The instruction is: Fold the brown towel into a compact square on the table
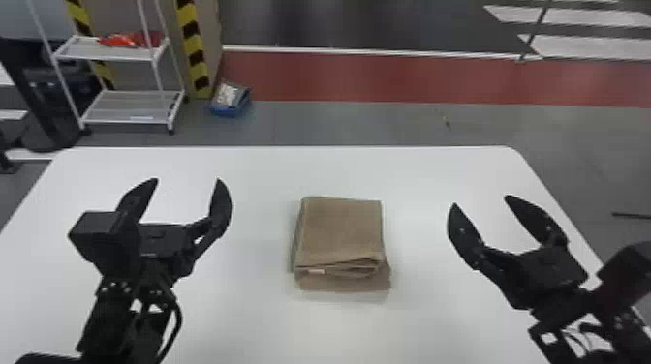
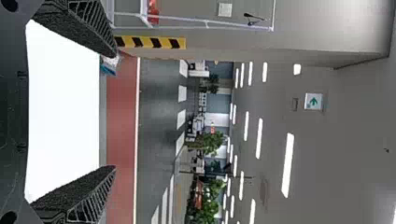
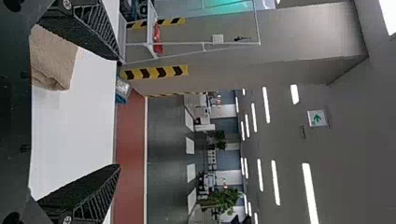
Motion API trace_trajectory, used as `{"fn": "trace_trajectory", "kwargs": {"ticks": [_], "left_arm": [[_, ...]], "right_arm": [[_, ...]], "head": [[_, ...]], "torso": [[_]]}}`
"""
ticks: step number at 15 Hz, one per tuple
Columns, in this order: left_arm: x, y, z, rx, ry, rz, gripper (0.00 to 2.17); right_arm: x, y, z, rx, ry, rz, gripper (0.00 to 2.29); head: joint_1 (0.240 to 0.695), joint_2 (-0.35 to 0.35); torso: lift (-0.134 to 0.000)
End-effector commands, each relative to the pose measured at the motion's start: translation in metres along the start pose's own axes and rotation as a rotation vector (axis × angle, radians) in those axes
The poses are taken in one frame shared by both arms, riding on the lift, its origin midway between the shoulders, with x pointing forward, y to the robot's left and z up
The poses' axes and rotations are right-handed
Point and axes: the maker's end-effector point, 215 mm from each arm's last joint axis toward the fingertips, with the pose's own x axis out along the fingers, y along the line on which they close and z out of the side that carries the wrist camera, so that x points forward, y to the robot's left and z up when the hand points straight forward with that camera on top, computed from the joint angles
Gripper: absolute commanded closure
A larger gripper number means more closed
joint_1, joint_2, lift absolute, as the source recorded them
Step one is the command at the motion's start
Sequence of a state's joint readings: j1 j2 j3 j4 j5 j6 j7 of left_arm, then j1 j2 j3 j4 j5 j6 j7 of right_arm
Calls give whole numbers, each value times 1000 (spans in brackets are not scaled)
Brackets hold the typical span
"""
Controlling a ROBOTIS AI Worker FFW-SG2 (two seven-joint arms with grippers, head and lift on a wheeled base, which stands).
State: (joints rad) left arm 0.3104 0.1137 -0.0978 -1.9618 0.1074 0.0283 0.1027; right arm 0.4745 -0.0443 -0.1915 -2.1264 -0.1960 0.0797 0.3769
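Brown cloth, folded into a thick, roughly square bundle: the towel lies near the middle of a white worktop, between the robot's two arms and touching neither. Its upper face looks fairly flat. Along the edge nearest the robot, the layers gape a little, a small pale tag shows among them, and a lower layer juts out past the top ones, most of all at the near right corner. A thin strip of under-layer also shows down the left side.

The left tool is over the left part of the worktop, its two black fingers spread wide with nothing between them. The right tool, to the right of the bundle, is likewise spread and empty.

The folding itself appears to be done, or very nearly so; the step in hand seems to be finishing and letting the towel rest. If the shape is judged good enough, the next move calls only for keeping both arms clear. If a neater square is wanted, a light press or tuck along the near edge would suit, gentle enough not to drag the upper layers loose.
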Motion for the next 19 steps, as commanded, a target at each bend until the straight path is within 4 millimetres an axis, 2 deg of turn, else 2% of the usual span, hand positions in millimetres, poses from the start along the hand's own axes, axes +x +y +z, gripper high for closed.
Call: {"fn": "trace_trajectory", "kwargs": {"ticks": [1, 3, 9, 12, 19], "left_arm": [[0, 33, -11, 12, 18, 69, 26], [0, 49, -13, 14, 19, 92, 26], [-2, 49, -14, 23, 19, 61, 29], [-2, 48, -15, 24, 19, 55, 29], [-4, 42, -12, 22, 7, 42, 29]], "right_arm": [[2, 5, 4, -14, -51, -26, 73], [1, 2, 1, -5, -55, -59, 76], [-5, -5, -25, 41, 20, -93, 76], [-5, -10, -26, 56, 20, -99, 76], [-2, -1, -25, 55, 19, -72, 76]], "head": [[695, -59], [695, -18], [695, 2], [695, 1], [695, -1]], "torso": [[-115], [-115], [-115], [-115], [-115]]}}
